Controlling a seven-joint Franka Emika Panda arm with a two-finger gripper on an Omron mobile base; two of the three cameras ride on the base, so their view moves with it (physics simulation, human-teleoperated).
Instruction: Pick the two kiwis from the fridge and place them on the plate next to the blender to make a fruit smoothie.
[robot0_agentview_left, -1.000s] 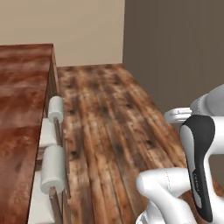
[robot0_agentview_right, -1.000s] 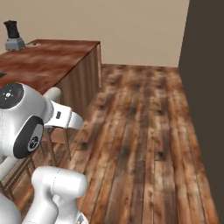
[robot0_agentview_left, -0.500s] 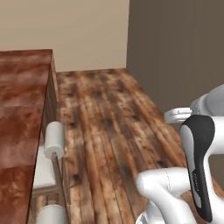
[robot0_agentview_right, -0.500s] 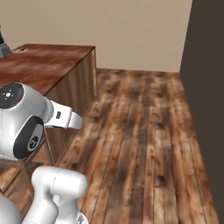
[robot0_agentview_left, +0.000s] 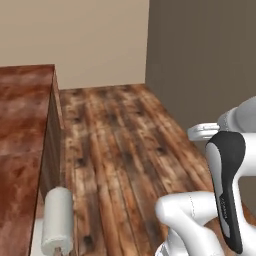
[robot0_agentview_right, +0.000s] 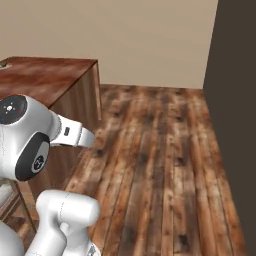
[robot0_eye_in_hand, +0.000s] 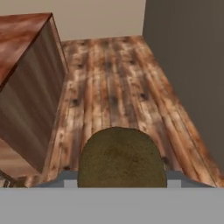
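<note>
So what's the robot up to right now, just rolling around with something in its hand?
Pretty much. In the hand view, a brown-green kiwi sits right at the gripper, apparently held between its fingers. The arm is tucked in over the base, above a wooden floor, with a wood-topped counter to one side and a dark wall to the other. It looks mid-carry: the kiwi isn't set down anywhere yet.

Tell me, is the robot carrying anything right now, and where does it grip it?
Yes: a kiwi, brown-green and rounded, sits in the gripper in the hand view. The hold seems to be on its two sides, low down, but the fingertips themselves are hidden.
</note>
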